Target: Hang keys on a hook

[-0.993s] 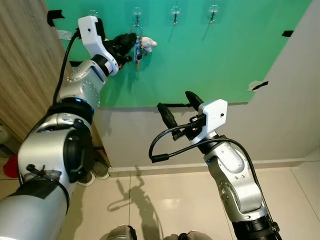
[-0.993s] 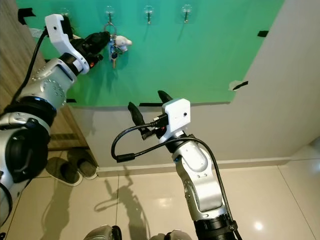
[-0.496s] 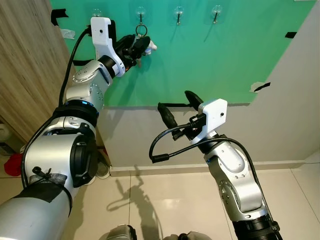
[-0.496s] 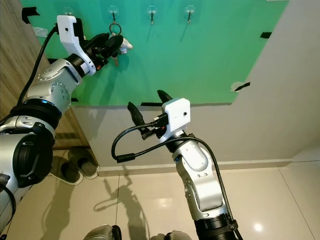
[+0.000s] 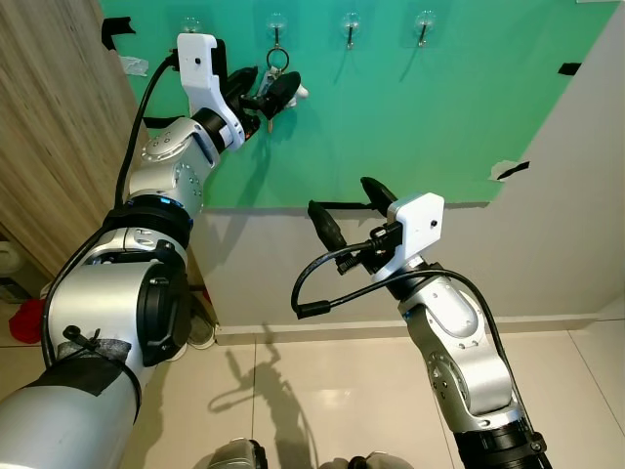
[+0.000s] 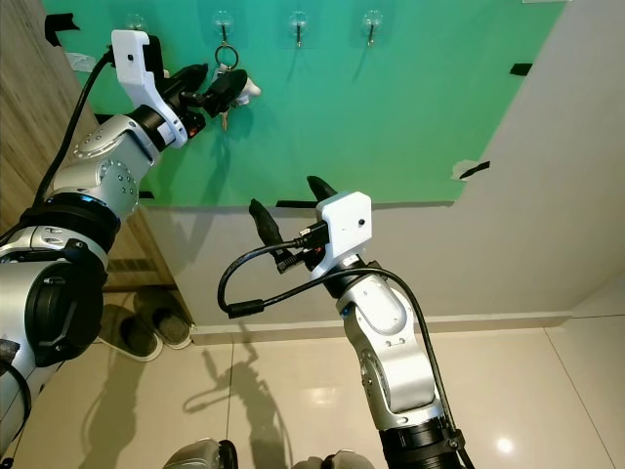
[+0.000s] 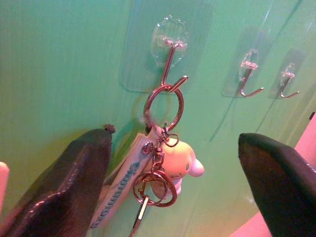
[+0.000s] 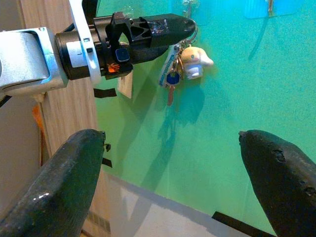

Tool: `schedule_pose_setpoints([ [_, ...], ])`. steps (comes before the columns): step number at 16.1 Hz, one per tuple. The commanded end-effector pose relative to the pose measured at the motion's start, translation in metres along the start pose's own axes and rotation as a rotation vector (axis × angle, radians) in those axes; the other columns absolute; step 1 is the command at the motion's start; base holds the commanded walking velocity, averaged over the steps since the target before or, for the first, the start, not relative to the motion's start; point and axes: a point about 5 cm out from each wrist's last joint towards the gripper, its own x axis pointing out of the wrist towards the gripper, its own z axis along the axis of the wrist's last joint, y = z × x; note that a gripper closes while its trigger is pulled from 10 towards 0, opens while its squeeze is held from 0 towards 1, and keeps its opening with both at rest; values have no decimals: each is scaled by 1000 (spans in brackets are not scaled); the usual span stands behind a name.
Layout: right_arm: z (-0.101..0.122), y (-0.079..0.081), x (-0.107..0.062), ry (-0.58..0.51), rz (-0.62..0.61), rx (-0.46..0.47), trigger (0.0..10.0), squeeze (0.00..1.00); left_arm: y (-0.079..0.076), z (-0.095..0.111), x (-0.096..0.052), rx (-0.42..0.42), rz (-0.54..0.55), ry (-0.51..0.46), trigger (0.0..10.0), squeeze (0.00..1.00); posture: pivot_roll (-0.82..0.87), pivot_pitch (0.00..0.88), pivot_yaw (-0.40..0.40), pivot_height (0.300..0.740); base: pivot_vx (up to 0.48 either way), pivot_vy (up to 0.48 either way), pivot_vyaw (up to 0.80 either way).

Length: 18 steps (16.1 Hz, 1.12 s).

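You see the keys (image 7: 157, 170) hanging by their large metal ring from a clear stick-on hook (image 7: 170, 52) on the green wall. Below the ring dangle a white plush charm with a rounded snout, a pale flat tag with blue lettering, a smaller ring and a key pointing down. Nothing grips the bunch.

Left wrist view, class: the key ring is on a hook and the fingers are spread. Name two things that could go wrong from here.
1. The key ring sits near the upturned tip of the hook; a bump might lift it off.
2. The left gripper has its fingers either side of the keys, so pulling back crookedly could snag them.
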Motion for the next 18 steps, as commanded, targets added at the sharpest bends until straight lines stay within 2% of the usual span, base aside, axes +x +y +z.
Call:
schedule_pose_setpoints([
  [1,1,-1,2,3,8,6,10000,0,-2,3,1,19,-14,-11,10000,1000,-146,44,-24,740,0,0,0],
  [2,1,-1,2,3,8,6,10000,0,-2,3,1,19,-14,-11,10000,1000,-146,44,-24,740,0,0,0],
  [3,-19,-26,-12,80,-134,-13,10000,0,3,-63,-53,181,156,87,10000,1000,-21,28,-73,740,0,0,0],
  [4,-42,-56,-36,175,-319,-37,10000,0,-13,-116,-149,330,441,190,10000,1000,-13,32,-77,740,0,0,0],
  [5,-47,-62,-42,197,-367,-32,10000,0,-21,-128,-175,329,507,230,10000,1000,-5,34,-78,740,0,0,0],
  [6,-48,-62,-42,198,-366,-31,10000,0,-22,-129,-176,325,507,235,10000,1000,-3,34,-78,740,0,0,0],
  [8,-48,-58,-35,193,-345,-30,10000,0,-17,-123,-166,279,492,193,10000,1000,-3,33,-74,740,0,0,0],
  [9,-48,-57,-34,189,-342,-28,10000,0,-17,-122,-164,266,497,188,10000,0,-4,33,-73,740,0,0,0],
  [11,-46,-58,-33,164,-350,-45,10000,0,-31,-112,-179,314,598,189,10000,0,-16,33,-63,740,0,0,0],
  [12,-46,-59,-37,153,-371,-49,10000,0,-33,-109,-187,369,653,196,10000,0,-18,32,-60,740,0,0,0],
  [13,-46,-60,-39,151,-387,-48,10000,0,-32,-109,-191,381,678,198,10000,0,-20,32,-59,740,0,0,0],
  [15,-53,-63,-45,181,-425,-30,10000,0,-26,-112,-193,412,699,230,10000,0,-23,29,-55,740,0,0,0],
  [18,-64,-62,-41,232,-397,21,10000,0,-29,-118,-189,396,701,279,10000,0,-30,24,-45,740,0,300,-508],
])
